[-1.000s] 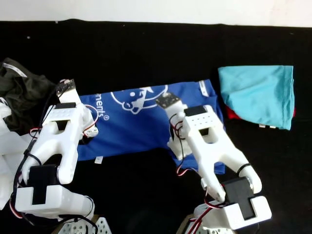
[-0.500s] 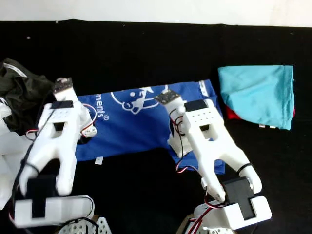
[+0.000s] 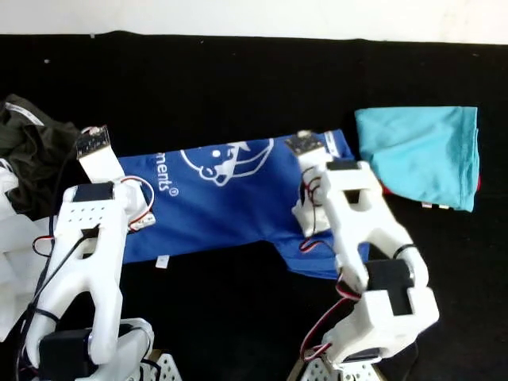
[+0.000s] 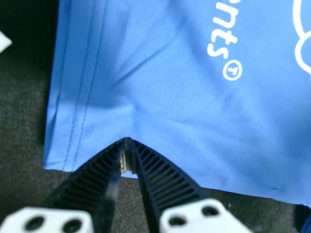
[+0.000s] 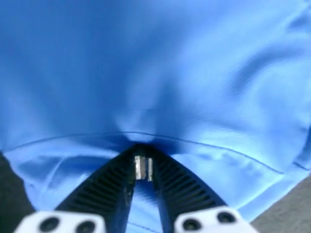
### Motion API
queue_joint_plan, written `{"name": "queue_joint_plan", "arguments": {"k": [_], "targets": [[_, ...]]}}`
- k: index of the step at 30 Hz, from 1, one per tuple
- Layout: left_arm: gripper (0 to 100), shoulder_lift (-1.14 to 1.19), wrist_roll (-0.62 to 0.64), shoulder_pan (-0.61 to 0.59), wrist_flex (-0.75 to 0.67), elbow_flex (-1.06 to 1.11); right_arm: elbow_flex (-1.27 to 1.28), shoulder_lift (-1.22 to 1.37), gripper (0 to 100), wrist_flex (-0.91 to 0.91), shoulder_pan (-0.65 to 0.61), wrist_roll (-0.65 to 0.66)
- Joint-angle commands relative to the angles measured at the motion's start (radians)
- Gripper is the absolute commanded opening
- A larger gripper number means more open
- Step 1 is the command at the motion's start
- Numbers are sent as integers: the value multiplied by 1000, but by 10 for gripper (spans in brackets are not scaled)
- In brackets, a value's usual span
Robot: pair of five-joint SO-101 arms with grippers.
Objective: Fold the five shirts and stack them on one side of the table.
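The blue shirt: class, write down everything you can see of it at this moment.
The blue shirt looks like a thin, smooth knit with white print and stitched hems. It lies spread lengthwise on the black table, lightly creased. The left gripper is shut above it near one end, and the right gripper presses on it near the other end, puckering the cloth.

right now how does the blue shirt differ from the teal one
The blue shirt lies spread long with white print; the teal shirt is folded compact and plain. The left claw is above the blue shirt and the right claw presses on it; nothing grips the teal shirt. Both lie on the table.
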Motion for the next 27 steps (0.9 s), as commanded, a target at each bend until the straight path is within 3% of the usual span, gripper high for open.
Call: {"name": "queue_joint_plan", "arguments": {"k": [1, 13, 18, 23, 27], "targets": [[9, -31, 5, 12, -17, -4, -65, 5, 22, 5, 48, 11], [9, -31, 5, 12, -17, -4, -252, 2, 22, 232, 39, 9], [9, -30, 5, 12, -46, 10, -268, 2, 7, 348, -58, 12], [9, -30, 5, 12, -91, 41, -202, 7, 7, 294, -91, 37], [9, -30, 5, 12, -91, 41, -137, 13, 7, 174, 4, 87]]}}
